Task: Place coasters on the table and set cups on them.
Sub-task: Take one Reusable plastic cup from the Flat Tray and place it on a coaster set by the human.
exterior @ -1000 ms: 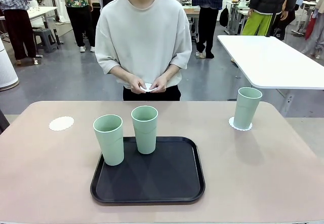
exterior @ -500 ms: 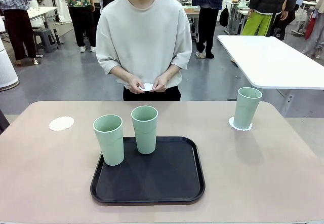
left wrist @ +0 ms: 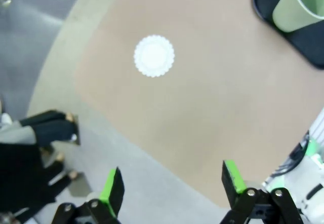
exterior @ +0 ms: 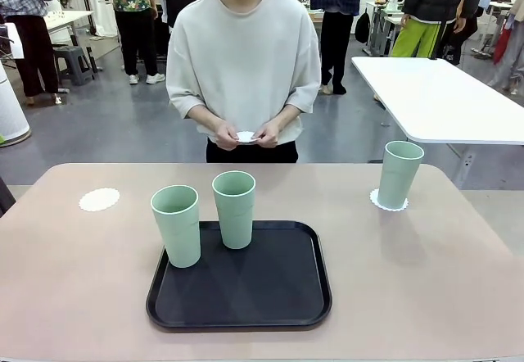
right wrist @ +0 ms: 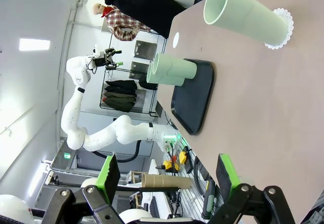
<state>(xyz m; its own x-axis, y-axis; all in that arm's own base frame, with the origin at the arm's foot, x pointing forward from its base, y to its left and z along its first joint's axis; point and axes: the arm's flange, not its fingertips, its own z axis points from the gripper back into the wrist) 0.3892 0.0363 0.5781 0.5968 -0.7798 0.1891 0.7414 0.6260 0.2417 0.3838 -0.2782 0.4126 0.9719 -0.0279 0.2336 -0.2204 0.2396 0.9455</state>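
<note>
The left gripper (left wrist: 173,183) hangs over the desk's rounded corner, its green-padded fingers spread wide with nothing between them. Beyond it a bare coaster (left wrist: 154,56) lies flat on the desk (exterior: 409,280), well apart from the black tray (exterior: 246,296). The right gripper (right wrist: 167,176) is also wide apart and holds nothing. It looks along the desk toward the far-right cup (right wrist: 243,16), which stands upright on a second coaster (right wrist: 283,29) whose scalloped edge shows around the cup's base. In the front view this pair sits near the desk's far right side, and the bare coaster sits near the far left. On the tray in the middle stand two more cups, both upright: the left cup (exterior: 176,224) just inside the tray's left rim, the middle cup (exterior: 234,209) at its far rim, close together but apart. Across the desk, the person's hands (exterior: 224,136) hold a third coaster (exterior: 246,137) at waist height, above and behind the desk's far edge
</note>
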